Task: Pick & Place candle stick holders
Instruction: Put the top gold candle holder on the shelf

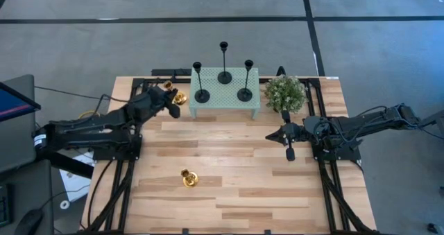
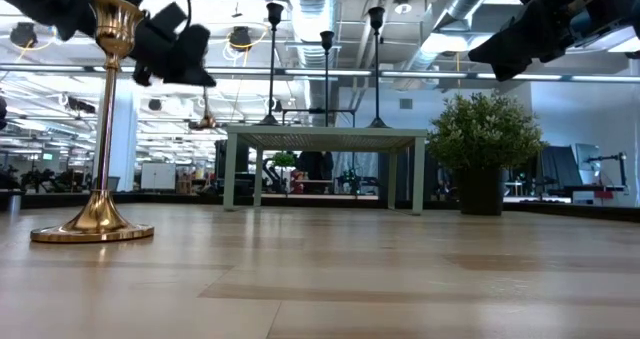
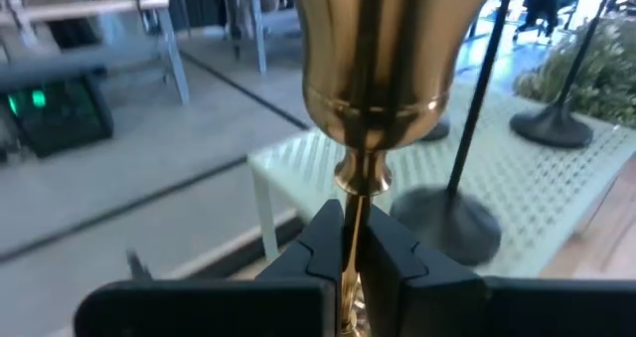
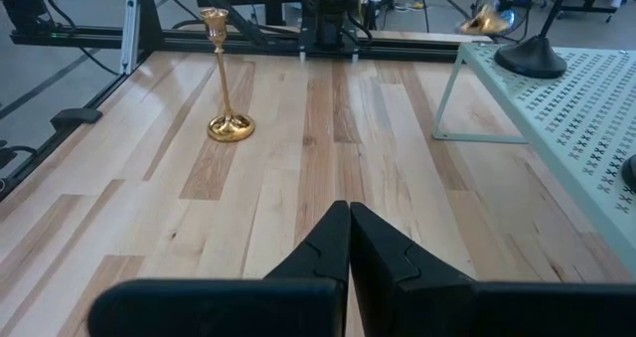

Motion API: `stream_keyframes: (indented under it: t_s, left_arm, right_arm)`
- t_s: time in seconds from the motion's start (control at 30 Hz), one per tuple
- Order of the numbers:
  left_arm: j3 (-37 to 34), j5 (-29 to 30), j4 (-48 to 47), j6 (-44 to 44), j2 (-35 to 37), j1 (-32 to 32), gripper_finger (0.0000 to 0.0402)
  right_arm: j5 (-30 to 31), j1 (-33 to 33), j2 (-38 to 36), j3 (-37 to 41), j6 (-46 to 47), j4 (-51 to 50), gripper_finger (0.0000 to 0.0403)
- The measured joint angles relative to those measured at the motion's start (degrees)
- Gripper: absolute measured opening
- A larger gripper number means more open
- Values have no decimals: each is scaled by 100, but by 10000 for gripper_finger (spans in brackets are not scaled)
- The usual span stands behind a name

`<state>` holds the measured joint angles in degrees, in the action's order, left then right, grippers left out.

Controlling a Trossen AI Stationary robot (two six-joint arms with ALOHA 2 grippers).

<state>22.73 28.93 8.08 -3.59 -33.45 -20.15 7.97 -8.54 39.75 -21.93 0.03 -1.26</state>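
**Gold holder held beside the mint stand, three black ones on top**

The left gripper (image 1: 175,100) hovers near the table's (image 1: 229,193) far left corner, just beside the left end of the mint-green perforated stand (image 1: 223,102). Its fingers (image 3: 323,243) pinch the thin stem of a shiny gold candlestick holder (image 3: 373,69), just below the flared, polished cup.

Three matte black candlestick holders (image 1: 224,63) stand upright on the stand, each a round flat base, a thin stem and a small cup. One is at the stand's far edge, the other two near its front corners.

A second gold candlestick holder (image 1: 189,177) stands upright towards the table's near left, on a domed base with a slim stem.

The right gripper (image 1: 289,152) hangs above the table's right side, near the potted plant (image 1: 285,92), fingers pressed together and empty.
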Motion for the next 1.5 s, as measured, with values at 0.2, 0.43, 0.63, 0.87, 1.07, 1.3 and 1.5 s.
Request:
stream_keyframes:
  t_s: [0.2, 0.43, 0.63, 0.87, 1.07, 1.3, 1.5]
  left_arm:
    - [541, 345, -22, 782, -113, -17, 14]
    - [1114, -409, 10, 1010, -505, -693, 14]
    - [1503, -1007, 6, 920, -1215, -1411, 14]
    - [1754, -1509, 147, 879, -1784, -2057, 15]
    - [1890, -2717, 547, 403, -2225, -2733, 15]
    - [2223, -3880, 666, -12, -2748, -3121, 15]
    - [2544, -4348, 691, -13, -3090, -3090, 15]
  right_arm:
    - [2, 0, 0, 0, 0, 8, 0]
    - [2, 5, 0, 0, 0, 43, 0]
    - [2, 9, 0, 0, 2, 42, 0]
    - [2, 7, 0, 0, 0, 42, 0]
    - [2, 2, 0, 0, 0, 42, 0]
    - [2, 2, 0, 0, 0, 42, 0]
    - [2, 2, 0, 0, 0, 42, 0]
